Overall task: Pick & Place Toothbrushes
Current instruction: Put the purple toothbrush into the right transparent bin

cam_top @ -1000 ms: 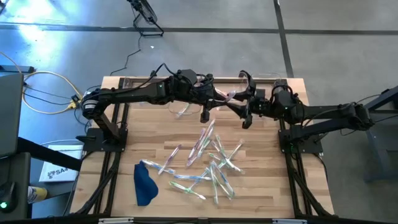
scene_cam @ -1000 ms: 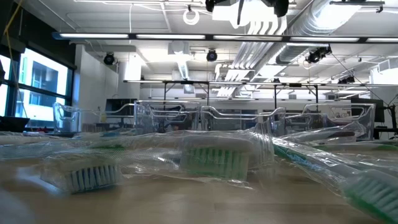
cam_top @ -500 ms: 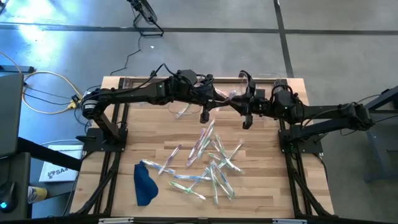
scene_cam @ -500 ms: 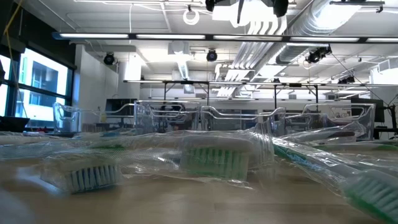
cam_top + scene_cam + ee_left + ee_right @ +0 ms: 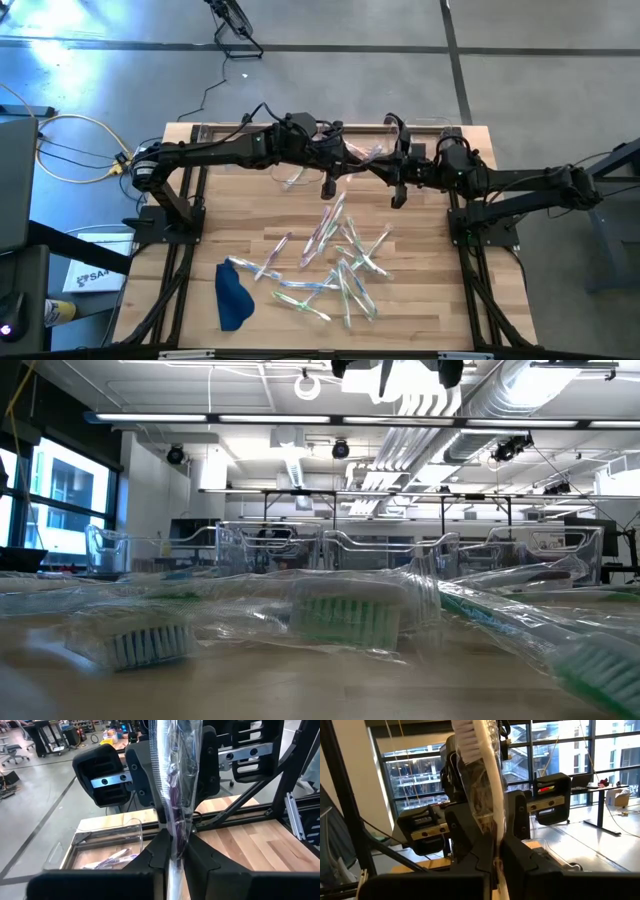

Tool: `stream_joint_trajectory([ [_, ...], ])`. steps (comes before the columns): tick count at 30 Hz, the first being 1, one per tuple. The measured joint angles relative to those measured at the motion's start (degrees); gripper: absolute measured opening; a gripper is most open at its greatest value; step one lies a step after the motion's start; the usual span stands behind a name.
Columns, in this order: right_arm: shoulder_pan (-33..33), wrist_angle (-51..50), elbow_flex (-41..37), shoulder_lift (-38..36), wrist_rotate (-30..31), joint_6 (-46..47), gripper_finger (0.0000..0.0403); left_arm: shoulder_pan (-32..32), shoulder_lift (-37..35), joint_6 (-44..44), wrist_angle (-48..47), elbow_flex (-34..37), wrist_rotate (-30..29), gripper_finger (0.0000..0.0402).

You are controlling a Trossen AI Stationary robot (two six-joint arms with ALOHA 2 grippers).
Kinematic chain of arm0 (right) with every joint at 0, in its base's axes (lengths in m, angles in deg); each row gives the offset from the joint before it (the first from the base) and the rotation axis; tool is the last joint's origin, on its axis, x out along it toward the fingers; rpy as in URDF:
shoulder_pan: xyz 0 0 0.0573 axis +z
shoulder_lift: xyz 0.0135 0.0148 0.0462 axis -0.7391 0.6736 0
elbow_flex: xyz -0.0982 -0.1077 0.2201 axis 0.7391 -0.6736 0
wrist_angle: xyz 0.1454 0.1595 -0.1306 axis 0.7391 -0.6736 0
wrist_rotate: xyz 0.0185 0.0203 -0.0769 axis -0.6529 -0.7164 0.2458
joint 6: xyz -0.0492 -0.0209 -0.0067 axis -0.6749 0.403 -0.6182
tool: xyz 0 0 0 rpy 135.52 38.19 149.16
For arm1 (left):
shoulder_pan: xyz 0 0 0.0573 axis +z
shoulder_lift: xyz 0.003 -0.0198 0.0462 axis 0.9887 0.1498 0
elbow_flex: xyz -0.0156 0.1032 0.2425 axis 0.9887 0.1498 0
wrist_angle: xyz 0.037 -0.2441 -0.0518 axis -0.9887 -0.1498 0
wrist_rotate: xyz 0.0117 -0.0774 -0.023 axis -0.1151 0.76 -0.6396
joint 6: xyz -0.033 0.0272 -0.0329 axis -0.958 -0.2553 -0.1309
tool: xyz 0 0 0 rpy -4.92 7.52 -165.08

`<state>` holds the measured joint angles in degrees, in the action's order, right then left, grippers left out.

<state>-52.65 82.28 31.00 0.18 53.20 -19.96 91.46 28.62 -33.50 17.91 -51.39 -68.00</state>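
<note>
One wrapped toothbrush (image 5: pixel 368 154) with a whitish-purple handle hangs high above the table's far middle, between my two grippers, which face each other. My left gripper (image 5: pixel 352 158) and my right gripper (image 5: pixel 386 166) are both shut on it. Its white bristle head (image 5: pixel 466 734) shows in the right wrist view. Several more wrapped toothbrushes (image 5: pixel 335 262) lie scattered flat on the wooden table's middle and fill the low view's foreground (image 5: pixel 345 615). My left gripper pinches the wrapped toothbrush's handle (image 5: pixel 174 834) between its two fingers, coming level from the table's left. The fingers lie across the brush, which is lifted clear of the table. My right gripper pinches the same brush's handle (image 5: pixel 498 851) between its two fingers, some way below the bristle head. It comes about level from the table's right, across the brush.
Clear plastic bins (image 5: pixel 292 176) (image 5: pixel 425 126) stand along the table's far edge; one (image 5: pixel 107 855) holds a few toothbrushes. A dark blue cloth (image 5: pixel 232 296) lies near the front left. Black frame rails (image 5: pixel 470 260) run down both table sides.
My right gripper has shut on the toothbrush that my left gripper holds up. Both arms have stayed in place, and the brush has not moved.
</note>
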Motion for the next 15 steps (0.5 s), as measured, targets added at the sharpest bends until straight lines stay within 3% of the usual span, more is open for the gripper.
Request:
stream_joint_trajectory([
  [8, 0.0, -0.3, 0.0, 0.0, 0.0, 0.4, 0.0010, 0.0, 0.0, -0.5, 0.2, 0.0, 0.0, 0.0070],
  [15, 0.0, -1.4, 0.0, 0.0, -0.5, 0.4, 0.0010, 0.0, 0.0, -0.4, 0.3, 0.0, -0.4, 0.0147],
])
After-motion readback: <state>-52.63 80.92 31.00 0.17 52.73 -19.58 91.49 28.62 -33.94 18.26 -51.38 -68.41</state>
